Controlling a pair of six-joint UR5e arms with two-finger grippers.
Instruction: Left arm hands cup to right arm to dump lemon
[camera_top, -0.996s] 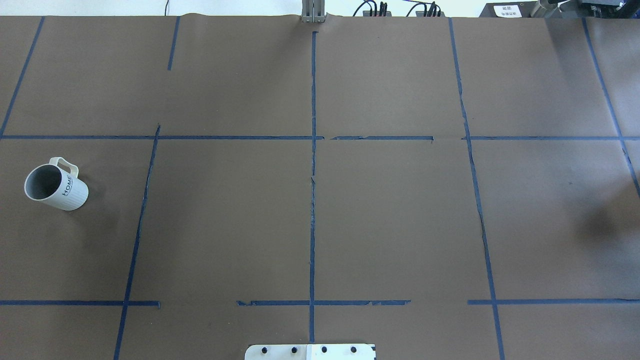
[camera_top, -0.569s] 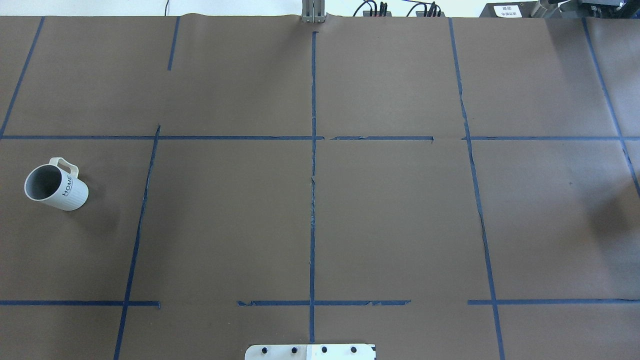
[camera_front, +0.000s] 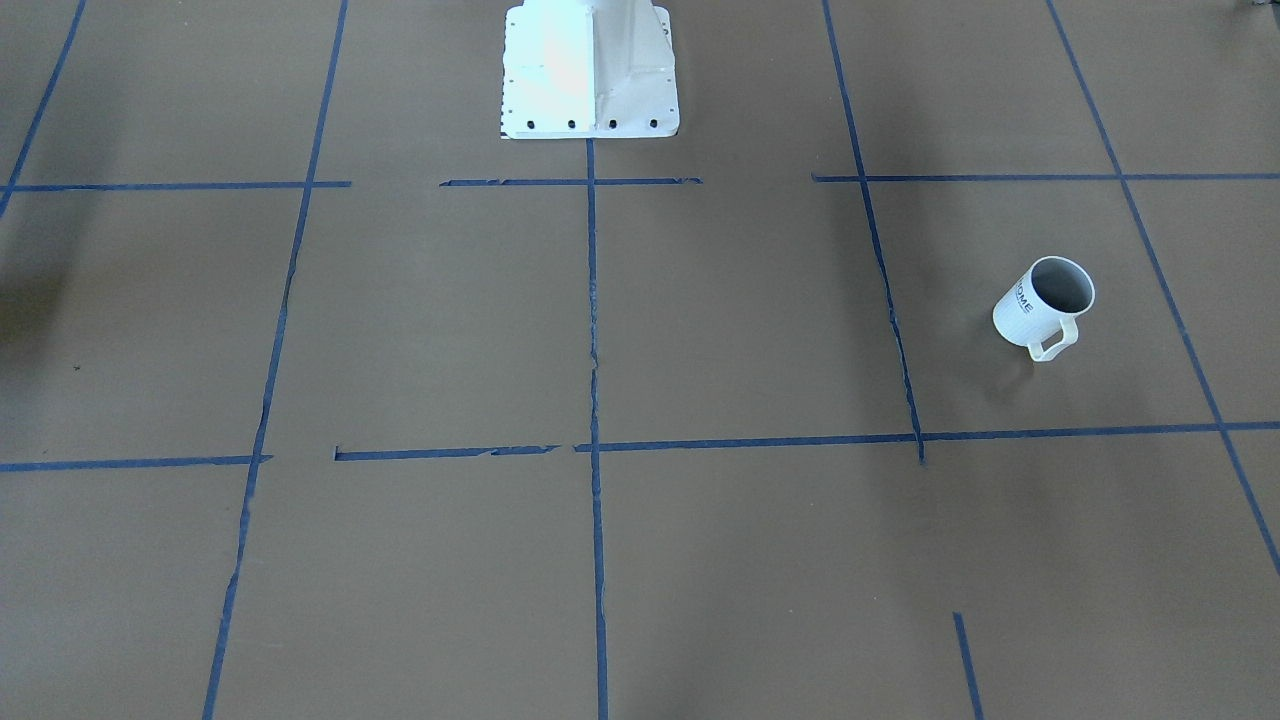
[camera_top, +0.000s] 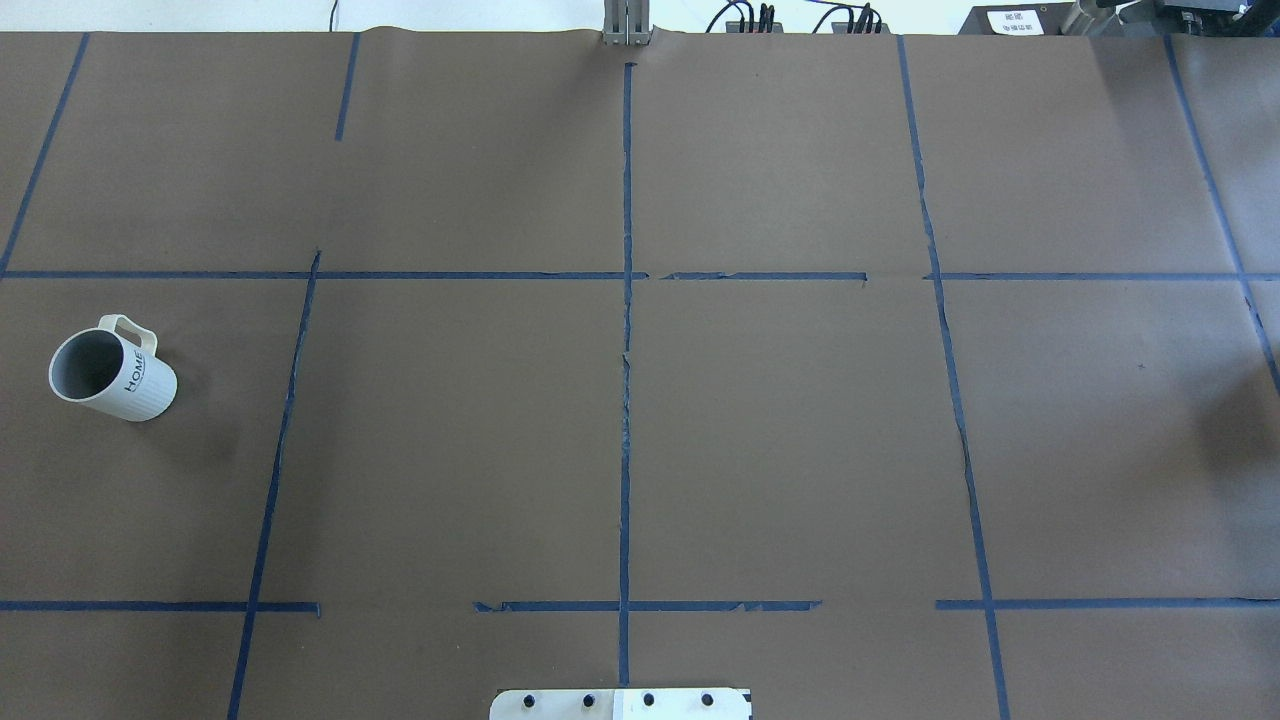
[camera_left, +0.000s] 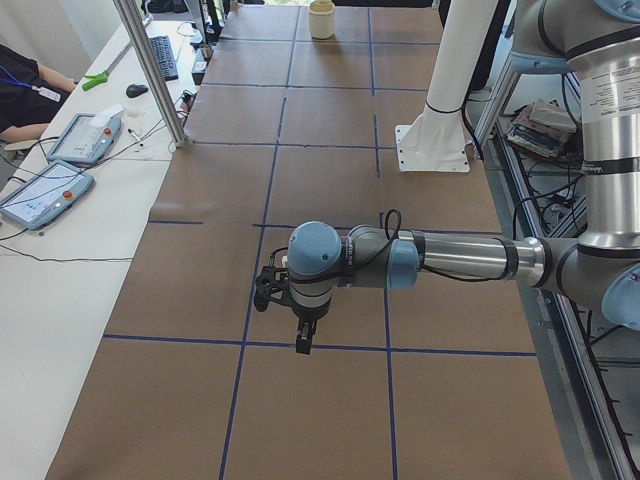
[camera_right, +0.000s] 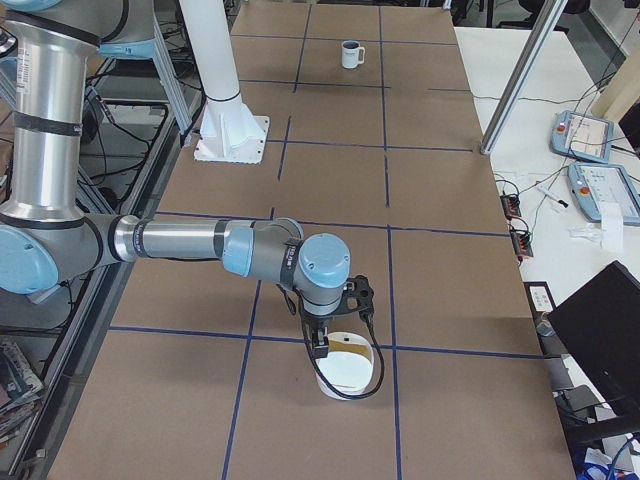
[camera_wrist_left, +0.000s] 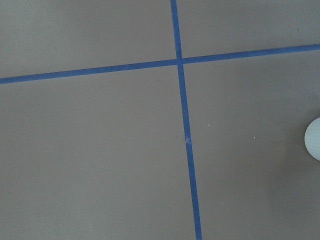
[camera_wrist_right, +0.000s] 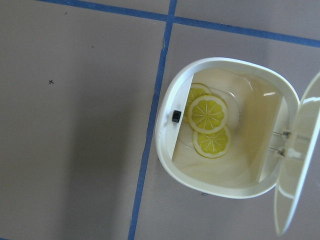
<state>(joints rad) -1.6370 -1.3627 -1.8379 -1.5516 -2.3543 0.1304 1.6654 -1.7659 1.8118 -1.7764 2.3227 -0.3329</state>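
The cup (camera_top: 111, 371) stands upright on the brown table (camera_top: 640, 420) at the far left of the overhead view, its handle turned away from the robot and its grey mouth open upward; no lemon shows inside it from any view. The left gripper (camera_left: 303, 337) hangs over bare table near a tape crossing, well apart from the cup, and appears only in a side view, so its opening cannot be told. The same holds for the right gripper (camera_right: 320, 343), poised over an open white bin (camera_wrist_right: 225, 127) (lemon slices printed on its floor). The left arm is the nearer, and probably must reach toward its own side.
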